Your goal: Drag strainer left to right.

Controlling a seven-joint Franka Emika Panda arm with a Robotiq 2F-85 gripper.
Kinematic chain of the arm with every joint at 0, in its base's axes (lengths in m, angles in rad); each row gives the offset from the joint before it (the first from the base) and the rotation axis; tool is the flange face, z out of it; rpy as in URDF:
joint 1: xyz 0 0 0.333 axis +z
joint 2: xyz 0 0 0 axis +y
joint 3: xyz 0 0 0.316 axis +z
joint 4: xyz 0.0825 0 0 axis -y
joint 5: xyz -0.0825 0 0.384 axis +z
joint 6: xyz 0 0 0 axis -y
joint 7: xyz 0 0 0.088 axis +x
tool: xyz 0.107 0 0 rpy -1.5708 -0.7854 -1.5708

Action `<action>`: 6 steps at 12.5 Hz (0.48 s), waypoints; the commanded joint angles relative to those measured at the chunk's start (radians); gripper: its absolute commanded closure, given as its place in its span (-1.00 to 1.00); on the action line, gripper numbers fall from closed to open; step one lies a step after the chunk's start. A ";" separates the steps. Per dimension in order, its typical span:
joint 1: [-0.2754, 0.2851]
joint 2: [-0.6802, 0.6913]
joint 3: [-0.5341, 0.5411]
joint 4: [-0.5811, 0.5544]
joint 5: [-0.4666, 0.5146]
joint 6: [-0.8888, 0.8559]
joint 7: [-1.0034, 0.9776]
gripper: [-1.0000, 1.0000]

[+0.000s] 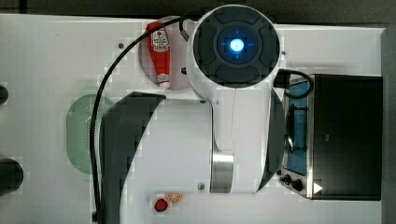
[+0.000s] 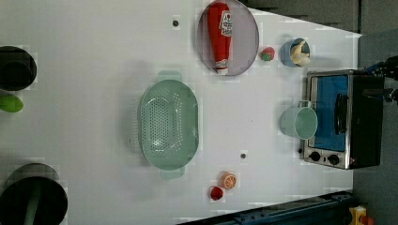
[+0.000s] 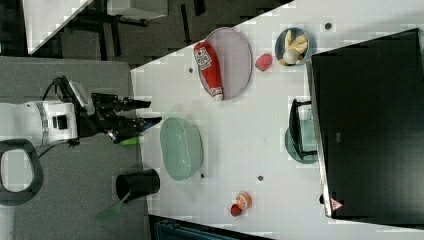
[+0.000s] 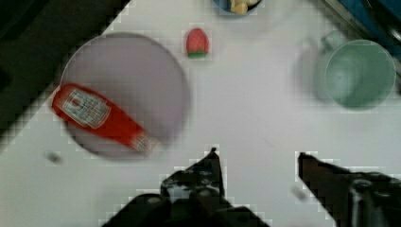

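Out on the white table [image 2: 94, 56], near the middle of the left view, sits the strainer [image 2: 169, 124], long axis running twelve to six, a tab handle at each end, untouched; the plate [image 2: 239, 28] with the ketchup bottle [image 2: 220, 35] lies at its one o'clock, the mint cup [image 2: 300, 123] at three o'clock beside the toaster oven [image 2: 342, 122], and the orange slice [image 2: 229, 180] at five; in the right view the gripper [image 3: 150, 113] hangs well clear of the table, at the strainer's ten o'clock, fingers parted a fair way with nothing between them; so I judge this the approach, no contact made yet; next, I reckon, it must come down onto the rim or inside wall, hook it, then pull steadily across without tipping it.
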 commanded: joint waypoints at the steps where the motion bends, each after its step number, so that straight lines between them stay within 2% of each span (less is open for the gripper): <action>1: -0.014 -0.532 -0.039 -0.242 0.003 -0.281 -0.015 -0.60; 3: -0.013 -0.530 -0.036 -0.243 0.004 -0.281 -0.015 -1.00; 6: 0.003 -0.510 0.017 -0.250 0.027 -0.258 -0.013 -1.00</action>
